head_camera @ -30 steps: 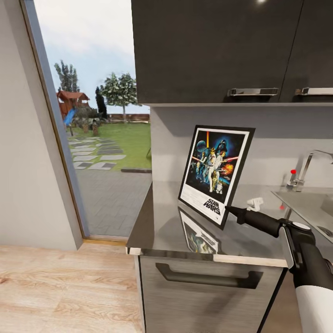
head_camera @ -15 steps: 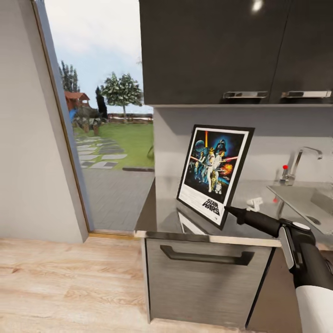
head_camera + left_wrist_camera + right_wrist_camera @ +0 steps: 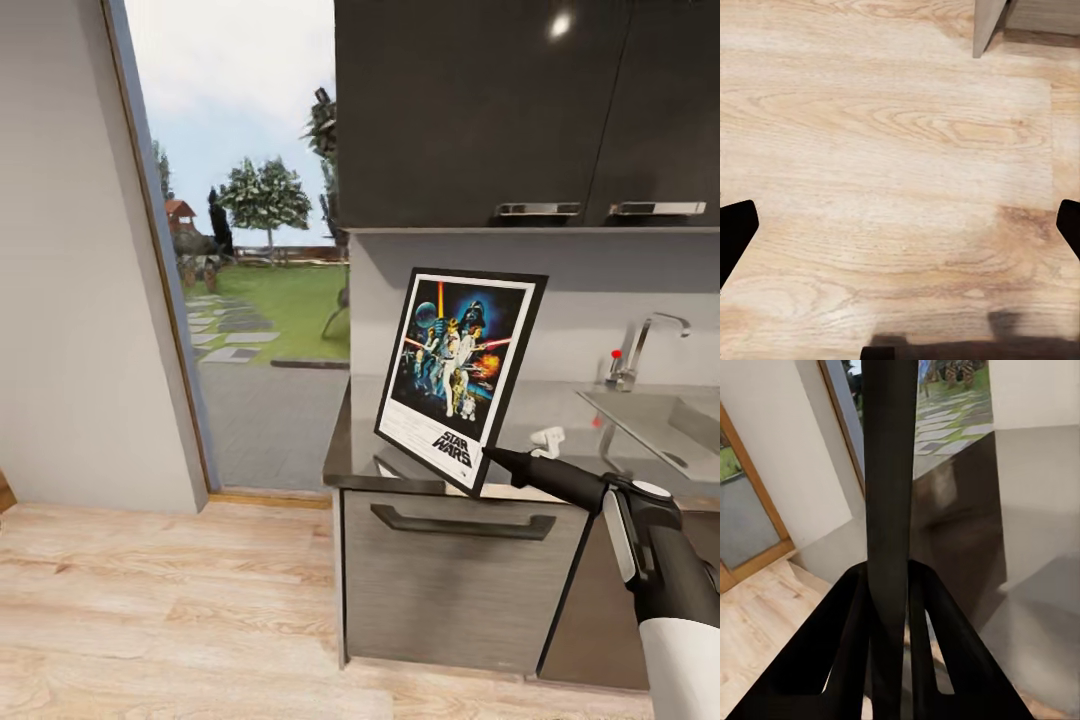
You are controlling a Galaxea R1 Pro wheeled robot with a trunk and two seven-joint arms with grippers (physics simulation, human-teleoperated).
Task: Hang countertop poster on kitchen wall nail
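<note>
**Poster held at its lower corner by the right end effector, long axis near vertical**

The poster [image 3: 458, 375] is clear of the counter [image 3: 545, 425], suspended above the counter's near-left end with its printed face toward the head camera. Its long axis runs close to vertical, leaning slightly so that the top edge sits further right than the bottom edge. The lower right corner is the grip point: the right end effector [image 3: 492, 457] is closed on the frame there, approaching from the right and slightly below. In the right wrist view the poster [image 3: 891, 510] appears edge-on as a dark vertical strip, clamped between the two fingers [image 3: 832, 645] of the right end effector [image 3: 891, 607].

The poster therefore extends up and to the left of the right end effector, with most of its area unsupported above the grip. Judged from this, any swing of the arm will lever the top edge widely.

The left end effector [image 3: 900, 232] points down at the wooden floor [image 3: 892, 135], its fingers spread wide and holding nothing. It is well apart from the poster, so the right arm carries the task.

No wall nail can be made out; the pale wall [image 3: 70, 250] left of the garden doorway [image 3: 250, 260] appears bare.
</note>
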